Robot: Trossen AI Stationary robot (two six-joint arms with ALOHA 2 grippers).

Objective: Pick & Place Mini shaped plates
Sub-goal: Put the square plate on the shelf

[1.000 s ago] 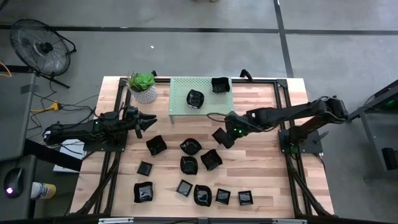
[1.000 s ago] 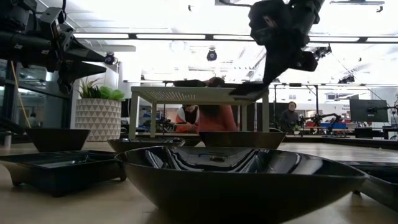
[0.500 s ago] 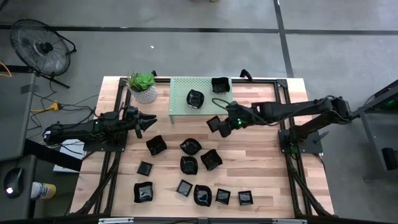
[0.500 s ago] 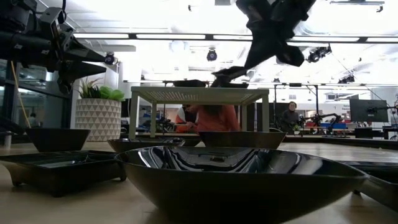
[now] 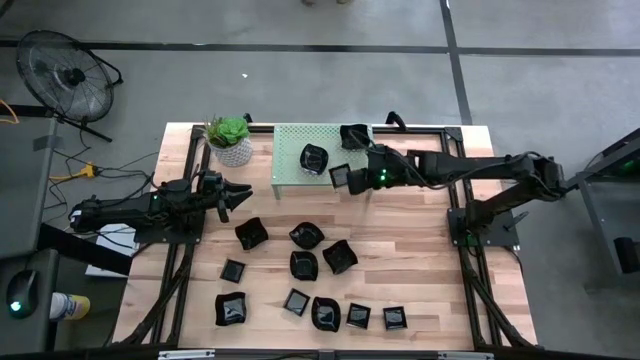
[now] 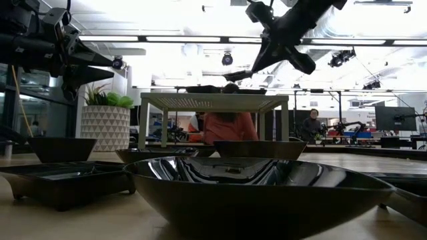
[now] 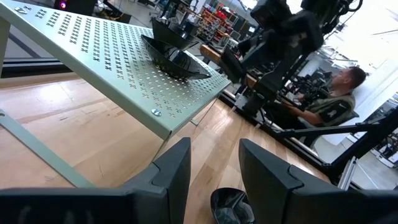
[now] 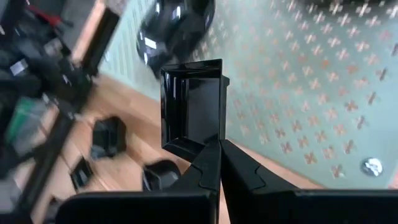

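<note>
I judge the step in hand to be the carry-and-place: my right hand [image 5: 352, 179] is clamped on the rim of a square plate [image 5: 340, 176] and holds it in the air at the near edge of the green perforated rack [image 5: 290, 165]. In the right wrist view the two fingers are pinched together on the plate's lower edge, the dish standing tilted, its hollow facing the camera.

Two plates already sit on the rack: a wavy-rimmed plate [image 5: 314, 159] near its middle and a squarish plate [image 5: 353, 136] at the far right corner. I take the rack to be the drop place.

The next move, in my judgement, calls for carrying the held plate further over the rack top, levelling it, lowering it onto a free patch well clear of the wavy-rimmed plate, then parting the fingers. The grip is on one thin edge only, so the plate may swing or slip on release.

My left hand [image 5: 236, 190] waits at the bench's [image 5: 430, 250] left side, beside the potted plant [image 5: 231, 139], fingers apart and empty.

The remaining plates [image 5: 306, 262] lie scattered on the bench's near half. All are glossy black, shallow, with raised edges.
</note>
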